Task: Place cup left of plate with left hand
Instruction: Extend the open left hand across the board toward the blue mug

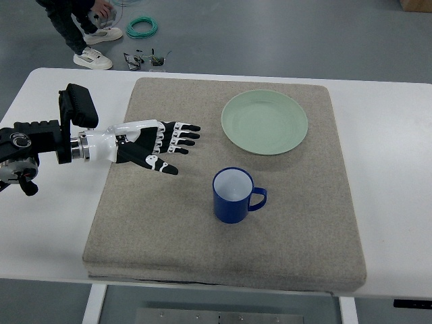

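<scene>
Top view, steep look down onto a white desk (pixel 391 169) carrying a thick beige pad (pixel 297 250) that covers most of its middle. Left arm enters from the picture's left edge, dark wrist housing over the bare desk, white-and-black forearm reaching onto the pad's left part. Left hand (pixel 158 145) lies flat and low over the pad, back side toward the camera as far as can be judged, fingers (pixel 183 135) stretched out straight and pointing toward the plate, thumb splayed toward the near side; the hand is spread apart and holds nothing. Blue cup (pixel 234 196), white inside, stands upright on the pad near its centre, handle pointing to the picture's right. Cup sits nearer the camera than the plate and slightly to its left, well apart from the hand, with bare pad between cup and fingertips. Pale green plate (pixel 264 122) lies flat on the pad's far right part, apart from the cup, nothing on it. Cup is thus not touched and not gripped. Right arm does not show. On the grey floor beyond the desk: a person's legs and white shoes (pixel 94 50) at the upper left corner, a hand holding some small object that is too blurred to identify, a coil of green cable (pixel 142 27), and a small dark clutter of parts (pixel 145 61) just past the desk's far edge. A brown box corner (pixel 415 5) shows at the top right.
</scene>
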`<state>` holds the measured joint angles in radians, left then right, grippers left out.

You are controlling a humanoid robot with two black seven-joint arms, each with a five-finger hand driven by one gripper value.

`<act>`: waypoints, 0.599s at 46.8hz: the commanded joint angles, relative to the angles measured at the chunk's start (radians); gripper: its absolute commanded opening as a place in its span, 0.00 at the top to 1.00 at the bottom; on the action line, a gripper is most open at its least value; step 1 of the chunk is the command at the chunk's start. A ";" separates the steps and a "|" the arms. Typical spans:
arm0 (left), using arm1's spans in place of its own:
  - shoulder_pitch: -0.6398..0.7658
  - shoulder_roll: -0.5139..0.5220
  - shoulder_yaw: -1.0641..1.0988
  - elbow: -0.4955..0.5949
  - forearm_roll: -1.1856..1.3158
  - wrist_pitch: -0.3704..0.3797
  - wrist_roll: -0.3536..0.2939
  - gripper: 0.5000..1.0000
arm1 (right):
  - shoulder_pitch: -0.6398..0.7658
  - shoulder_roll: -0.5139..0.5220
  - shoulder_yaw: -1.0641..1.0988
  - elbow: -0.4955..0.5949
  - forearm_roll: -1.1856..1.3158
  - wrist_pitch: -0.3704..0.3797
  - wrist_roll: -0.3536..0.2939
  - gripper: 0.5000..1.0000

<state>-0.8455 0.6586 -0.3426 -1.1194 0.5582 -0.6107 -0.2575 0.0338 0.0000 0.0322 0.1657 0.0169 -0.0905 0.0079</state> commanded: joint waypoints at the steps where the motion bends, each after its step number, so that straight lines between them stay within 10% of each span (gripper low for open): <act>1: 0.002 -0.005 -0.004 -0.002 0.003 0.000 -0.012 0.01 | 0.000 0.000 0.000 0.000 0.000 0.000 0.000 0.13; 28: 0.089 -0.051 -0.064 0.013 0.051 0.000 -0.207 0.05 | 0.000 0.000 0.000 0.000 0.000 0.000 0.000 0.13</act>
<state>-0.7578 0.6165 -0.4082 -1.1125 0.6059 -0.6110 -0.4522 0.0337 0.0000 0.0322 0.1657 0.0169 -0.0905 0.0083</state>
